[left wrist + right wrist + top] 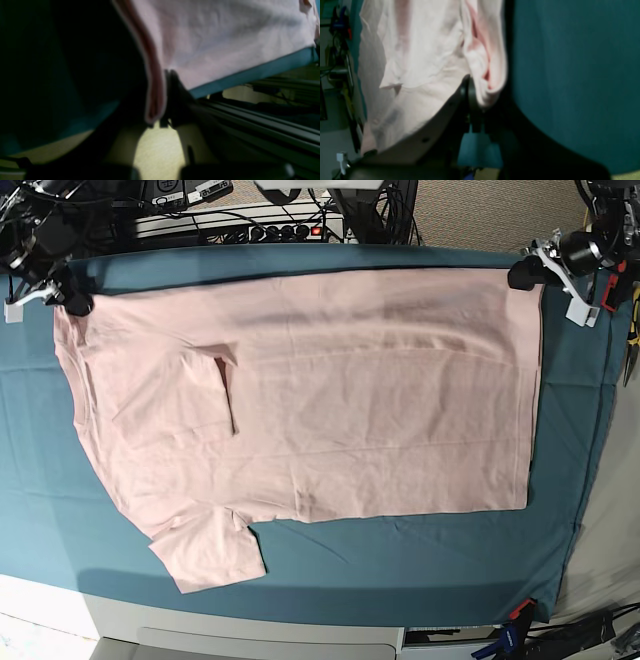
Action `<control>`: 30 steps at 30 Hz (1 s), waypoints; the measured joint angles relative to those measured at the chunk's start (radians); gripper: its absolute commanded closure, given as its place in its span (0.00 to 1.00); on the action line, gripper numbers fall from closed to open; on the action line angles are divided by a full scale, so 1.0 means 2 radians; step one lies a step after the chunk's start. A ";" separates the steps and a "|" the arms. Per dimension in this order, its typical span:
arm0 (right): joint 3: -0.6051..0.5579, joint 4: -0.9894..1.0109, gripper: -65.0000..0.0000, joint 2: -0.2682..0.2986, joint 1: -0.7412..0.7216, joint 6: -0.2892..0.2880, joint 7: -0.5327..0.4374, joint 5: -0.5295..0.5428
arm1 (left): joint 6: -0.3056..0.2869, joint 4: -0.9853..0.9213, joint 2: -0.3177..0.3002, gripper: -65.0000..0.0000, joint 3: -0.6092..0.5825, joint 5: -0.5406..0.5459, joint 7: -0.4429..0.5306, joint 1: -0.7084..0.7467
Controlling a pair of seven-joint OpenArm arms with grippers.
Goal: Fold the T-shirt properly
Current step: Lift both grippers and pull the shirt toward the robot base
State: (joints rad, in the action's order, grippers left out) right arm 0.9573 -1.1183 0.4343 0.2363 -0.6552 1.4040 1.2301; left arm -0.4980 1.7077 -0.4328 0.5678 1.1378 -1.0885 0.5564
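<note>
Large pale pink short-sleeved cotton T-shirt (330, 410) is spread out, plain side up, over the teal table cloth (420, 550), long axis running left-right in the base view. Hem edge sits on that view's right, shoulders on its left. One sleeve is folded in over the chest (210, 390); the other sleeve (205, 550) sticks out toward the near table edge. The far long edge of the shirt runs just beside the far edge of the cloth. Left gripper (527, 273) is at the far hem corner, base view's right; its wrist view shows the dark fingers (175, 82) pinched together on a hemmed fold of pink fabric (155, 100), which is raised above the cloth edge. Right gripper (72, 302) is at the far shoulder corner, base view's left; its wrist view shows the black fingers (470, 100) clamped tight on a bunched lump of the fabric (490, 82), teal cloth behind it. Both corners pinched, the far edge between them held up off the cloth, only the nearer part of the shirt resting on it with light wrinkles. Cables and gear (240, 220) sit beyond the far table edge.
</note>
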 measured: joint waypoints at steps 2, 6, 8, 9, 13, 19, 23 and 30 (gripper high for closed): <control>0.000 0.000 1.00 0.000 0.011 0.000 -0.001 0.010 | 0.000 0.000 0.000 1.00 0.001 0.000 0.000 0.003; 0.005 0.000 1.00 0.000 0.036 0.000 -0.002 0.027 | 0.000 0.000 0.000 1.00 0.001 -0.001 0.000 0.005; 0.017 0.000 1.00 0.000 0.045 0.000 0.000 0.027 | 0.000 0.000 0.000 1.00 0.001 -0.001 -0.001 0.005; 0.027 0.000 1.00 -0.001 0.049 0.000 0.002 0.027 | 0.000 0.000 0.000 1.00 0.001 -0.001 -0.001 0.005; 0.066 0.000 1.00 -0.001 0.071 0.000 0.011 0.040 | 0.000 0.000 0.000 1.00 0.001 0.000 -0.002 0.005; 0.080 0.000 1.00 -0.001 0.073 0.000 0.014 0.040 | 0.000 0.000 0.000 1.00 0.001 0.000 -0.004 0.005; 0.080 0.000 1.00 -0.001 0.073 0.000 0.014 0.041 | 0.000 0.000 0.000 1.00 0.001 0.000 -0.008 0.005; 0.080 0.000 1.00 -0.002 0.073 0.000 0.014 0.041 | 0.000 0.000 0.000 1.00 0.001 0.000 -0.014 0.005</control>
State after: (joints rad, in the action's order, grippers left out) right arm 1.1183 -1.1191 0.4313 0.3820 -0.6556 1.4322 1.3113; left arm -0.4984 1.7081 -0.4320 0.5690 1.1378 -1.1156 0.5671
